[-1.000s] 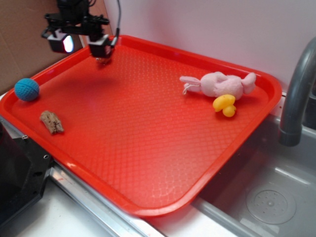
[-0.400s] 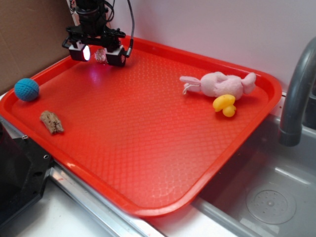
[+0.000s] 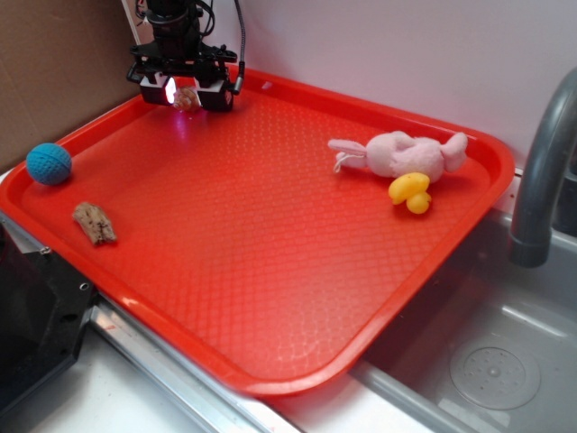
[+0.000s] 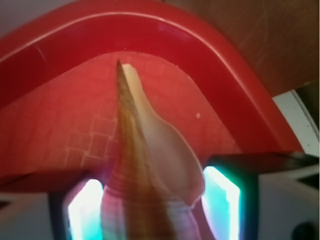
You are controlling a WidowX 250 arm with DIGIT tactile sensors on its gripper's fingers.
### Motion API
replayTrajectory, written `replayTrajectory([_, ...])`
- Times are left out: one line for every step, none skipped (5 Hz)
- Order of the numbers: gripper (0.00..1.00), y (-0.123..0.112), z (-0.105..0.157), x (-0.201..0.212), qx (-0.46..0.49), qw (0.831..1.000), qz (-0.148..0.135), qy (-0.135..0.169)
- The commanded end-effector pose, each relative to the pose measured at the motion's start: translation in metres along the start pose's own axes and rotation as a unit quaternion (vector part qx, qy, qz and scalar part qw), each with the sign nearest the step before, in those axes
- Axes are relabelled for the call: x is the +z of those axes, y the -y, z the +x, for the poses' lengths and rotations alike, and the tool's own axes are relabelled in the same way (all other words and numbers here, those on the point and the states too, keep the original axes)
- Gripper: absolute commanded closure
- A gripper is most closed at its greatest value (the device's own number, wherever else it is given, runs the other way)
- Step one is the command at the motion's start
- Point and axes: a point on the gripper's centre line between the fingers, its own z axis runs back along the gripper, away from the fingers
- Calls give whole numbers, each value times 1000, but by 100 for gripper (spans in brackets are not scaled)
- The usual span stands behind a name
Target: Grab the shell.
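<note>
Shell [image 3: 187, 97] sits between the jaws now, at the far corner of the tray.

Shell fills the wrist view [image 4: 145, 165], its pointed tip aimed away at the tray's curved corner, with one finger [image 4: 220, 200] close on each side of it. The jaws have just closed on the shell and look like they are holding it. A second ago the gripper [image 3: 187, 94] hung higher and a bit nearer, with nothing between its fingers; it has since slid back and dropped around the shell. So the reach looks done, and the squeeze has just come. Farther out on the red tray [image 3: 270, 271] lie the blue ball [image 3: 48, 163] and the rough bark piece [image 3: 94, 222], well apart from the jaws. The pink bunny [image 3: 401, 153] and yellow duck [image 3: 410, 191] are far off on the other side.
</note>
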Motion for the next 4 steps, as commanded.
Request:
replayTrajectory([100,-8,-21,63,-73,997,-35,-3])
replayTrajectory([100,8,-59,121,-189,979,-64,42])
replayTrajectory([100,7,-84,176,-238,965,-91,53])
replayTrajectory([100,0,-84,212,-281,951,-113,53])
